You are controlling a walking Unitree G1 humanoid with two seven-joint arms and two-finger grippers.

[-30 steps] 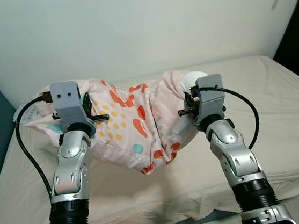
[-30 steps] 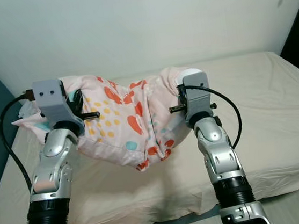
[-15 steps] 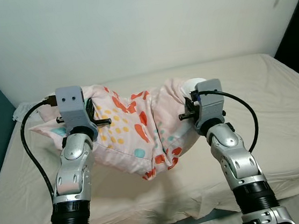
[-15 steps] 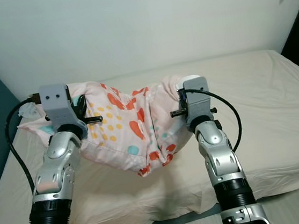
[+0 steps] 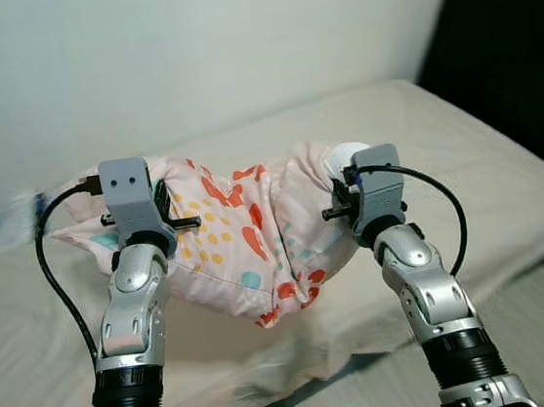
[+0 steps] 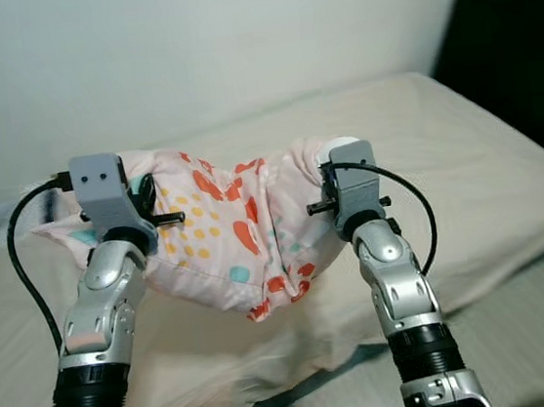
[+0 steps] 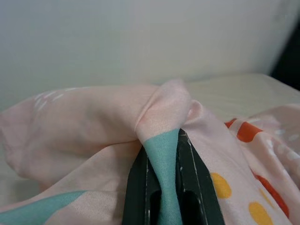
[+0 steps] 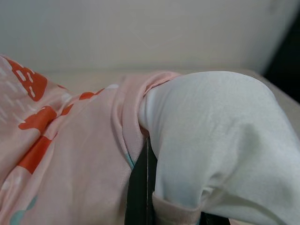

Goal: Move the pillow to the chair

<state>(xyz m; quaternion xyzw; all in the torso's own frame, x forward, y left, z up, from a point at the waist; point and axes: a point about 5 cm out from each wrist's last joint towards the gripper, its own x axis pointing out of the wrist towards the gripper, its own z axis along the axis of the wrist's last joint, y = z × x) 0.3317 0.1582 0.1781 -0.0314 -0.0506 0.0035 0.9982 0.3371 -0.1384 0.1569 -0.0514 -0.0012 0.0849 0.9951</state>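
Carrying the pillow (image 5: pixel 255 230) above the bed (image 5: pixel 486 179), my left gripper (image 7: pixel 161 187) and right gripper (image 8: pixel 140 187) fingers clamp its ends; next I must find the chair.

pillow (image 5: pixel 255 230): pale pink case, orange-red blotches, yellow dots, teal patches; white inner
bed (image 5: pixel 484 169): cream sheet
wall (image 5: pixel 185 46): off-white

A soft pale-pink fabric pillow (image 5: pixel 255 225) patterned with red, yellow and teal shapes hangs crumpled above the bed, sagging in the middle, its white inner stuffing bulging from one end.
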